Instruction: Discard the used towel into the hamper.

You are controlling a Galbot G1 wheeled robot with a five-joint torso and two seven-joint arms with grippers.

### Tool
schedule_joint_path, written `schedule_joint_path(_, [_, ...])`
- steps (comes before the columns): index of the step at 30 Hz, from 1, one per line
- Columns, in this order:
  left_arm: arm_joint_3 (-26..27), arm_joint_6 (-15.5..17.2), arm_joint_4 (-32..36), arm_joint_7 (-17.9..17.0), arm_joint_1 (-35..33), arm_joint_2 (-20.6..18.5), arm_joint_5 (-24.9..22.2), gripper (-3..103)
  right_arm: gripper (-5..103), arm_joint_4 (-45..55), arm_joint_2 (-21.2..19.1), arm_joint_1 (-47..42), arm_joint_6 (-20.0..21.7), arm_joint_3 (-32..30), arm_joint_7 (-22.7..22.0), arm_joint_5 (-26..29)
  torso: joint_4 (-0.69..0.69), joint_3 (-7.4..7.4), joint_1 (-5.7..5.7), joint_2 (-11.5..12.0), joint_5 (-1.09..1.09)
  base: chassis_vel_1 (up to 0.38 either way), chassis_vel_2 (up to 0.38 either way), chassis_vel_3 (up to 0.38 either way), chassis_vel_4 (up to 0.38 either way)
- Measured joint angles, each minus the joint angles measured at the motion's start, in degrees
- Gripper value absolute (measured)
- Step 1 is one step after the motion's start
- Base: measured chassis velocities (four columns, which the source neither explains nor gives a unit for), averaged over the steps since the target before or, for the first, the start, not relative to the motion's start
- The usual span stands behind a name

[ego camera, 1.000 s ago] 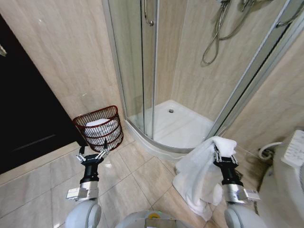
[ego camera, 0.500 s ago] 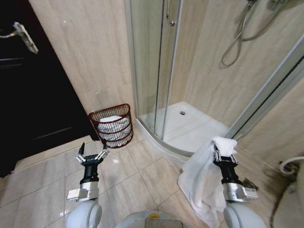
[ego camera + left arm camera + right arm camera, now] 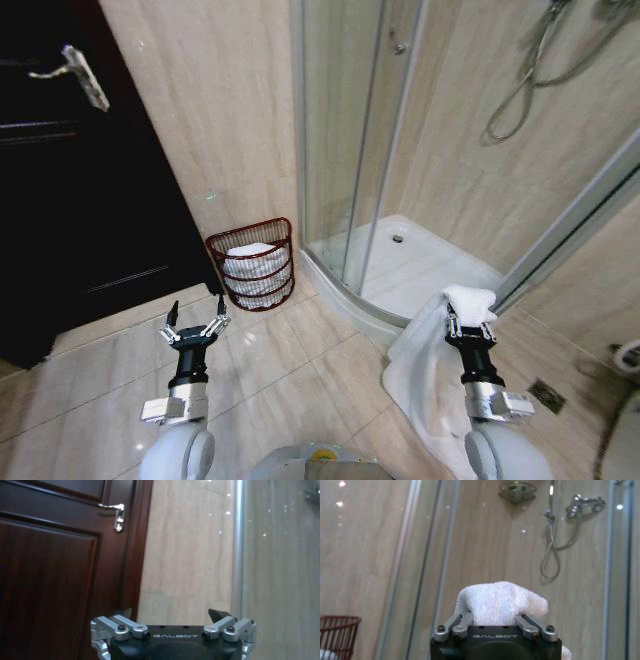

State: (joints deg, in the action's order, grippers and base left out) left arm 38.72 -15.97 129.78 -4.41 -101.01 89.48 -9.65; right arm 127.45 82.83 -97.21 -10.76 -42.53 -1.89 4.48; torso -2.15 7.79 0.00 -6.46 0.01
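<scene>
I saw a fluffy white cloth towel (image 3: pixel 425 350), a dark red-brown wire basket hamper (image 3: pixel 255 270), and a dark brown wooden door (image 3: pixel 75 180).

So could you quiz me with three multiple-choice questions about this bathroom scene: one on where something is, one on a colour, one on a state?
1. Where does the hamper stand?
A. inside the shower
B. against the wall between the door and the shower
C. beside the right gripper

2. What colour is the towel?
A. white
B. blue
C. green

3. How is the left gripper?
A. shut on a towel
B. open and empty
C. shut on the hamper

Answers: 1 B, the head view shows it there. 2 A, white cloth hangs from the right gripper. 3 B, its fingers are spread with nothing between.
</scene>
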Motion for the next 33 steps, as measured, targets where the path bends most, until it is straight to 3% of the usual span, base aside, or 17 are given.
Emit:
schedule_joint_path(6, [0.01, 1.26, 0.33, -0.22, 0.02, 0.0, 0.15, 100, 24, -1.11, 0.4, 0.13, -0.76, 0.24, -0.04, -1.0, -0.03, 0.0, 0.0, 0.0, -0.02, 0.133, 0.131, -0.1, -0.075])
schedule_joint_path(22, [-0.06, 3.84, 0.61, -4.73, 1.07, 0.16, -0.18, 100, 24, -2.58, 0.7, -0.11, -1.51, 0.7, 0.27, -0.88, -0.01, 0.15, 0.02, -0.23, -0.01, 0.048, 0.064, 0.096, 0.089])
schedule_joint_path(33, [-0.16, 5.1, 0.7, -6.44, 1.2, 0.18, -0.06, 100, 24, -3.05, 0.47, -0.29, -1.79, 0.68, -0.02, -0.15, 0.01, 1.98, 0.66, -2.67, 0.0, 0.052, 0.064, 0.053, 0.05])
